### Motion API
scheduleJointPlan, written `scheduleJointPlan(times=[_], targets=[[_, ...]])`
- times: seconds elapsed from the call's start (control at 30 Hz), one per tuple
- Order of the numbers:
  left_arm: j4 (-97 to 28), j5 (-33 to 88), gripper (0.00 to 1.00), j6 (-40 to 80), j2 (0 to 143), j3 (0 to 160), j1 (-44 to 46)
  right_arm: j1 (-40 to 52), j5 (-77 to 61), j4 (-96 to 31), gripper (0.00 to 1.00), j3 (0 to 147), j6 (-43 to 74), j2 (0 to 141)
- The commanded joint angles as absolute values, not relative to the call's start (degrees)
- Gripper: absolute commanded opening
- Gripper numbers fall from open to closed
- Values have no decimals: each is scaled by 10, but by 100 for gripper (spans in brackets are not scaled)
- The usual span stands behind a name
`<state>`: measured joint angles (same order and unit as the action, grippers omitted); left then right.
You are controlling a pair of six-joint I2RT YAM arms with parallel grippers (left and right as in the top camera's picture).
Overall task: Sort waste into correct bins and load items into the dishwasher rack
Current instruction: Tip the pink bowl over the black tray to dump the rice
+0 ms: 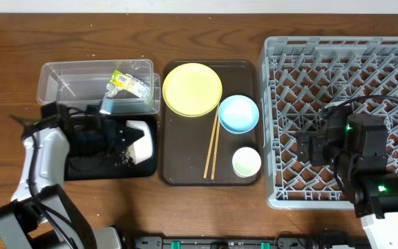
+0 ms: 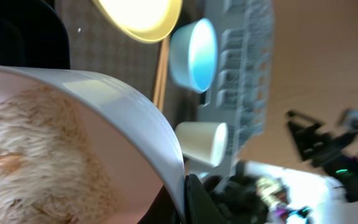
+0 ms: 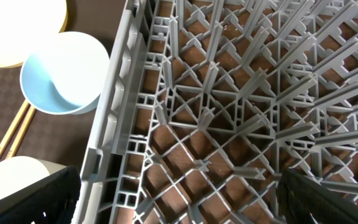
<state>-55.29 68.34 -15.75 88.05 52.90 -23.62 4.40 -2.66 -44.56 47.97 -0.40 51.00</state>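
My left gripper (image 1: 121, 135) is shut on the rim of the white bowl (image 1: 138, 142) and holds it tipped on its side over the black bin (image 1: 81, 168). Whitish food scraps (image 1: 121, 158) lie in that bin. In the left wrist view the bowl (image 2: 123, 118) fills the lower left of the frame, with scraps (image 2: 23, 149) stuck inside and my finger (image 2: 190, 200) on its rim. The yellow-green wrapper (image 1: 128, 83) lies in the clear tub (image 1: 61, 72). My right gripper (image 1: 315, 148) hangs open and empty over the grey rack (image 1: 344, 48), as the right wrist view (image 3: 185, 208) also shows.
A brown tray (image 1: 178, 149) between bins and rack holds the yellow plate (image 1: 192, 88), the light blue bowl (image 1: 238, 113), the pale cup (image 1: 246, 162) and the chopsticks (image 1: 212, 146). The right wrist view shows the blue bowl (image 3: 64, 71) beside the rack wall (image 3: 114, 106).
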Motion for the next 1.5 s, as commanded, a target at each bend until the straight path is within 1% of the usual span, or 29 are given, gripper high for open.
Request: scheduleJointPlan(times=[0.0, 0.17, 0.43, 0.67, 1.03, 1.13, 1.23, 1.27, 1.33, 1.4, 1.47], targets=[[-555, 777, 6, -182, 892, 519, -275, 40, -28, -446, 99, 491, 3, 510], [-565, 811, 6, -182, 902, 517, -316, 40, -28, -446, 99, 491, 3, 510], [-565, 901, 6, -174, 902, 517, -328, 40, -28, -448, 99, 491, 3, 510], [-565, 901, 6, -124, 902, 517, -328, 40, -28, -449, 99, 491, 3, 510], [-553, 901, 6, -119, 902, 517, -328, 40, -28, -453, 99, 491, 1, 510], [-538, 887, 6, -119, 902, 517, -328, 40, -28, -453, 99, 491, 1, 511], [-517, 816, 6, -112, 902, 517, -328, 40, -28, -453, 99, 491, 1, 511], [-512, 785, 6, -94, 902, 517, -328, 40, -28, -455, 99, 491, 1, 511], [-506, 767, 6, -73, 902, 517, -328, 40, -28, -456, 99, 491, 1, 511], [-507, 794, 6, -72, 902, 517, -328, 40, -28, -456, 99, 491, 1, 513], [-507, 876, 6, -107, 902, 517, -328, 40, -28, -455, 99, 491, 1, 517]])
